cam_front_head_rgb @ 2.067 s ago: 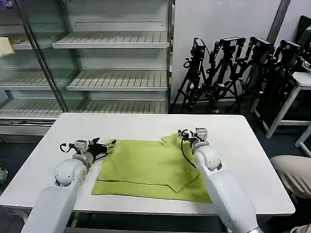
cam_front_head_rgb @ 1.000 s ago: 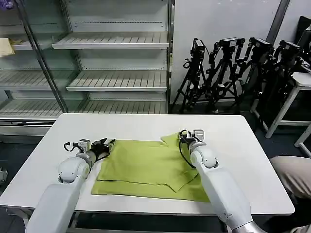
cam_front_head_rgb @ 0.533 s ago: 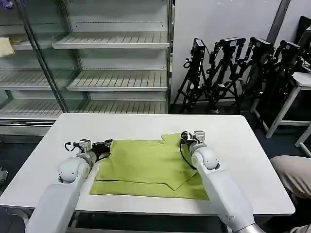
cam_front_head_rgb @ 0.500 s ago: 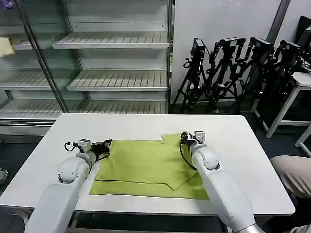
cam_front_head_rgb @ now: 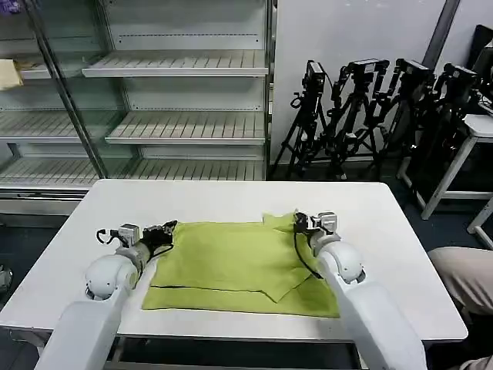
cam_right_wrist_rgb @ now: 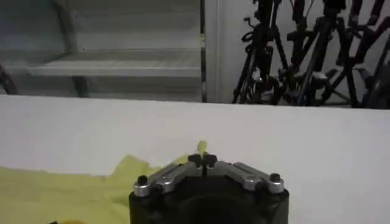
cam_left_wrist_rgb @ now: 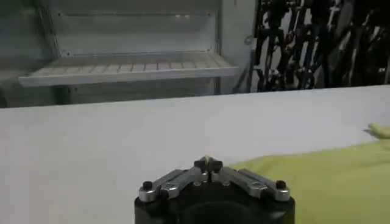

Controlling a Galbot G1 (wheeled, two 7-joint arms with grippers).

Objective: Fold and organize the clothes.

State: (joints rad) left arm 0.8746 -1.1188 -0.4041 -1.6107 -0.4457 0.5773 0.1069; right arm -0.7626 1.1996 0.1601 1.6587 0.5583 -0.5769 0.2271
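Right end effector shifted outward since earlier frame, drawing T-shirt far corner flatter. Left end effector pinching opposite far corner. Both pressed together on fabric. T-shirt lies partly folded on white table, near front edge.

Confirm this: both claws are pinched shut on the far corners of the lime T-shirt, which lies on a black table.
The table is white, not black, as the head view shows. The rest stands: the left claw and right claw are pinched shut on the far corners of the lime T-shirt.
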